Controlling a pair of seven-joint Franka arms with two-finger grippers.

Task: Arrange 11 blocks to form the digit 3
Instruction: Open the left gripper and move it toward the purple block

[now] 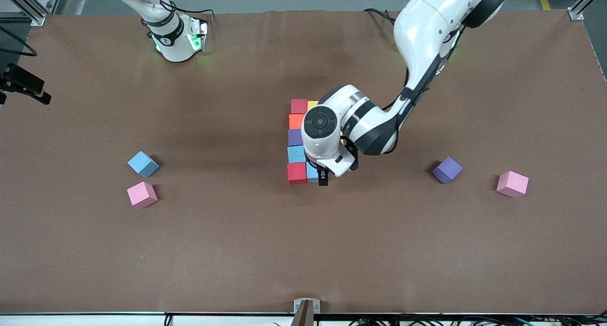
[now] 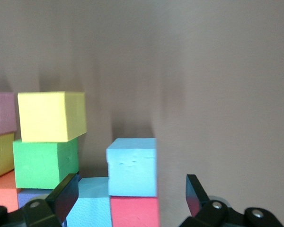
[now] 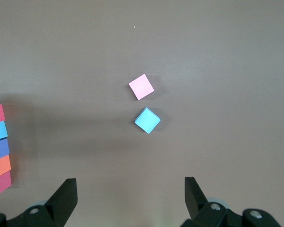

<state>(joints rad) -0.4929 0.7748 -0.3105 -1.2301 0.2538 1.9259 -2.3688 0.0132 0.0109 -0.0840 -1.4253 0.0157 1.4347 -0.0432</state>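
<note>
Now, left pincer [image 1: 323, 178] wide open, empty, over light blue block [image 1: 311, 172] at digit 3 [image 1: 298, 143] edge, right pincer [image 3: 130, 195] open.

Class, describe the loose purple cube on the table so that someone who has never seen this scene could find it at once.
Start at the multicoloured block figure mid-table, then look toward the left arm's end of the table, where two loose cubes lie apart. The purple cube is the one closer to the figure; its neighbour is a pink cube, and it sits turned cornerwise, alone.

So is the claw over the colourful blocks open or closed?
Open. The left gripper has its two black fingers spread wide, either side of the light blue block, not touching it.
</note>
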